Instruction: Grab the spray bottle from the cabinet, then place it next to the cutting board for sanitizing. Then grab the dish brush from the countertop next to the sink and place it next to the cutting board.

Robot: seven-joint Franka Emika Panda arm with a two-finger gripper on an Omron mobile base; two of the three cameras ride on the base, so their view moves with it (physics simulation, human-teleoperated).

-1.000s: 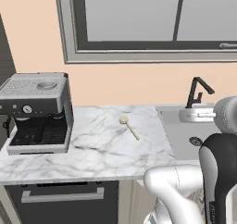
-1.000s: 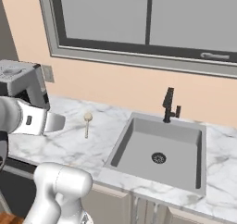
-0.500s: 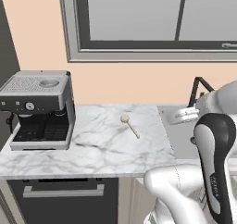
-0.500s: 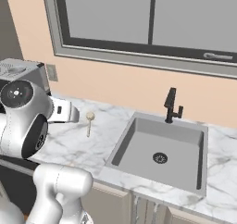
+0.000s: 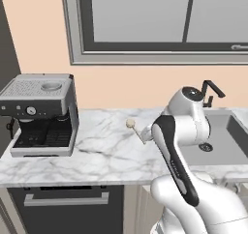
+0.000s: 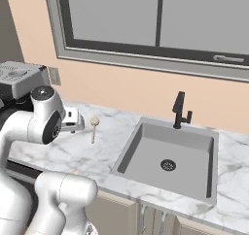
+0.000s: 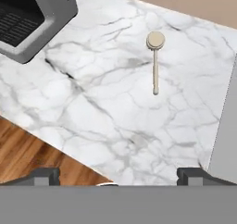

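One dish brush (image 7: 155, 61) lies flat on the marble bench (image 7: 106, 107), round head at 12 o'clock and thin handle running toward 6 in the hand view. It sits apart from everything: the coffee machine (image 7: 32, 19) is well off at 10 o'clock, and the sink (image 6: 168, 156) edge runs along the 3 o'clock side.

The pincer (image 7: 118, 174) hangs above the bench with its tips spread wide, holding nothing, short of the brush on the 6 o'clock side.

The step in hand looks like the approach for the brush pickup. To do it well, I'd carry the hand forward until the handle's middle sits between the tips, then keep the wrist as it is so the jaws close across the stick rather than along it. Descend straight, since a thin stick may roll if nudged by one fingertip first. Gripping near the head could give better balance.
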